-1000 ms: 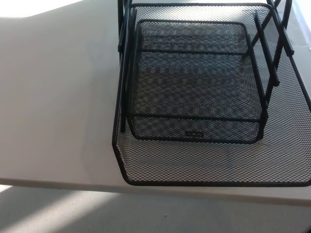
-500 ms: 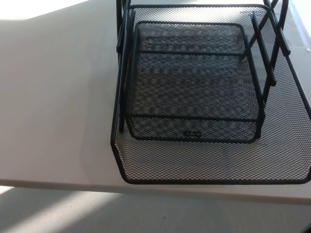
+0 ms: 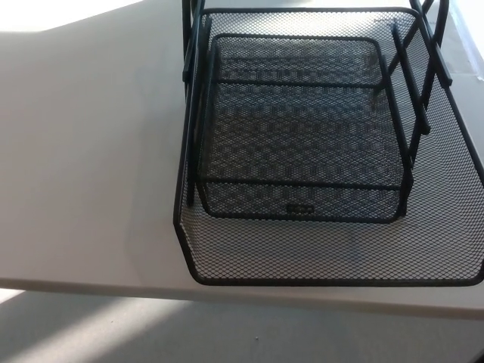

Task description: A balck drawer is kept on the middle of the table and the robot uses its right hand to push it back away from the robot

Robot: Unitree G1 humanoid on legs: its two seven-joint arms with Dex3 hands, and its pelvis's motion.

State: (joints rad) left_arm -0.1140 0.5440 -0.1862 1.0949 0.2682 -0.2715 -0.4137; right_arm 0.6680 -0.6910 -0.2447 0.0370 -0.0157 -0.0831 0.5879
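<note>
Drawer: we see the black mesh drawer [image 3: 333,144] filling the frame's right, near the white table [image 3: 83,174] front edge.
Hands: we see neither.

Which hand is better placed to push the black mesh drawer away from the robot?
Right, probably. Neither hand is in view, but the drawer sits toward the right of the table, its front rim nearer the right arm's side.

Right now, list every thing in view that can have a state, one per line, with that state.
Upper mesh tray: pulled out toward the robot, front rim near the table edge, empty.
Lower mesh tray: sits under the upper one, empty as far as the mesh shows.
Wire frame: upright, holding both trays.
Table: bears the tray rack.
Left hand: not in view.
Right hand: not in view.
</note>
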